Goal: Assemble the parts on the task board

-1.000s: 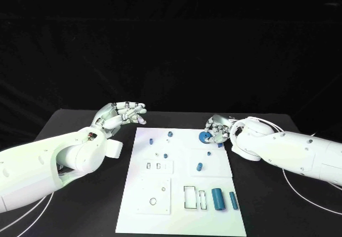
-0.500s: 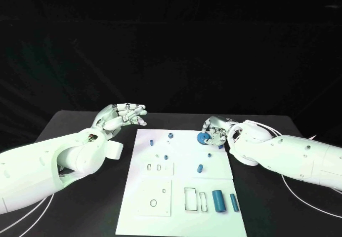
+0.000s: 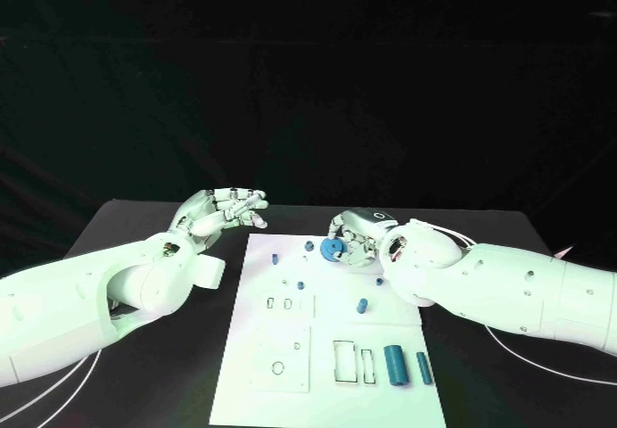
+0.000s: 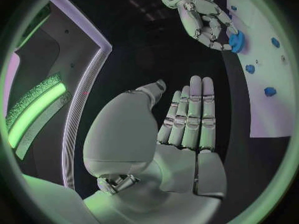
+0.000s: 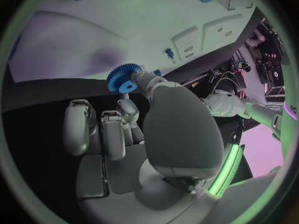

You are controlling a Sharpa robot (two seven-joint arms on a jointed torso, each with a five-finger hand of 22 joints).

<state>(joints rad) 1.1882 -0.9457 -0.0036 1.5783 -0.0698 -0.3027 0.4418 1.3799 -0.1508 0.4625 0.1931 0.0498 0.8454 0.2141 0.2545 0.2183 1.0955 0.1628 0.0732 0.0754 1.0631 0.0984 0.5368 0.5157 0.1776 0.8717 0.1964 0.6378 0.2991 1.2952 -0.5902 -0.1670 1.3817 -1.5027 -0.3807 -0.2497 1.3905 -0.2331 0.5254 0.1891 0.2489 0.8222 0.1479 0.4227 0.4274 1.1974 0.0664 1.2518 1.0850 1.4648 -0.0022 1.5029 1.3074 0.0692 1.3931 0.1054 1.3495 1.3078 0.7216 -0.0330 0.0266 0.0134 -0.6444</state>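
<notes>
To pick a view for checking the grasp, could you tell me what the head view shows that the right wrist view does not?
Head view: the whole task board laid out, the empty left robot hand beside its far left corner, two blue cylinders near its front right. Right wrist view: the blue gear's teeth and hub, close up. Both: the right robot hand pinching that gear.

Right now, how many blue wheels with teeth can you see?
1. The blue toothed wheel is pinched in the right robot hand above the far end of the white board. Others may be hidden.
</notes>
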